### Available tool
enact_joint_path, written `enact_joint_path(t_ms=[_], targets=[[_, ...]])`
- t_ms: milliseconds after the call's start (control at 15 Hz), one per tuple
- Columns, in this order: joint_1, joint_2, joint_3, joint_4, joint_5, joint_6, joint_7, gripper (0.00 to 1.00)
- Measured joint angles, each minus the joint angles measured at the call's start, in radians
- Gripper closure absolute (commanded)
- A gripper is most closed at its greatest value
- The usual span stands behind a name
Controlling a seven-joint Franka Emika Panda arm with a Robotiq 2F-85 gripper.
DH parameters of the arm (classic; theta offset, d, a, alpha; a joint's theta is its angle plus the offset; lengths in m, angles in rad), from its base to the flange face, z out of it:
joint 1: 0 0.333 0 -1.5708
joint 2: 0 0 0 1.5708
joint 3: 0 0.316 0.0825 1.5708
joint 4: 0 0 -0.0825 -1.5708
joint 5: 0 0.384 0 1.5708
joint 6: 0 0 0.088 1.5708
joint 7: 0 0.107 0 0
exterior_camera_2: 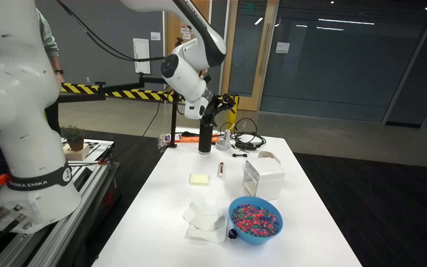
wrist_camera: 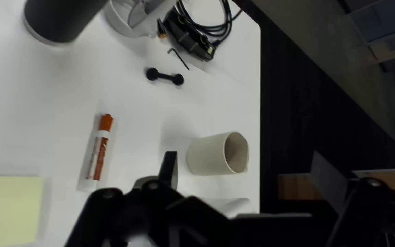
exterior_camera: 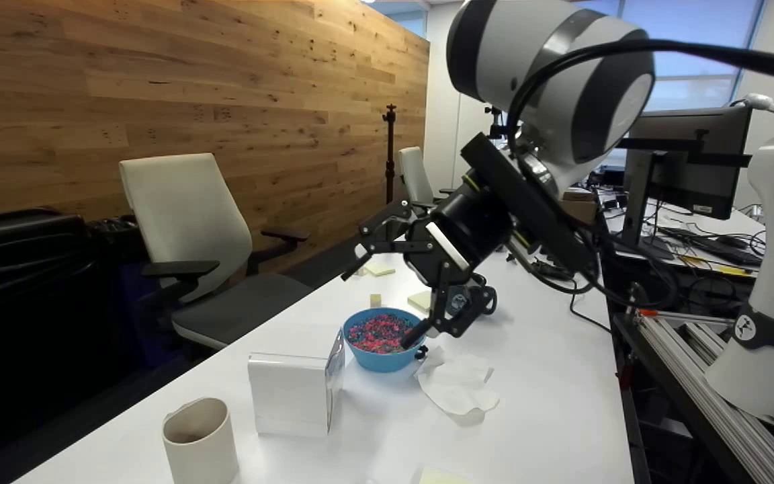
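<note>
Over the white table (exterior_camera: 548, 403), in an exterior view: gripper (exterior_camera: 381, 304) aloft, jaws spread and empty; a finger crosses the blue bowl (exterior_camera: 387, 363) by line of sight; cup (exterior_camera: 204, 452) upright at near left, white holder (exterior_camera: 289, 396) just beyond it; office chair (exterior_camera: 185, 215) at left, only in this view.

In an exterior view: gripper far off, well apart from the bowl, which sits near right with crumpled tissue (exterior_camera_2: 206, 222) to its left; cup mostly hidden behind the holder; potted plant (exterior_camera_2: 75, 140) at left, person (exterior_camera_2: 49, 40) at far left, neither shown elsewhere.

Wrist view: fingers (wrist_camera: 168, 167) wide apart, cup past them, touching neither; orange-capped marker (wrist_camera: 99, 151) at left; L-shaped key (wrist_camera: 179, 59) at far, plainest here.
</note>
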Motion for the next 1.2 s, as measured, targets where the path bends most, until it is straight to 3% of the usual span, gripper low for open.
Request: enact_joint_path(t_ms=[133, 533, 867, 1200], targets=[[0.0, 0.039, -0.057, 0.04, 0.055, -0.003, -0.138, 0.0], [0.027, 0.124, -0.191, 0.08, 0.048, -0.067, -0.373, 0.0], [0.082, 0.162, -0.235, 0.077, 0.048, -0.066, -0.485, 0.0], [0.157, 0.166, -0.358, 0.091, 0.048, -0.063, -0.539, 0.0]])
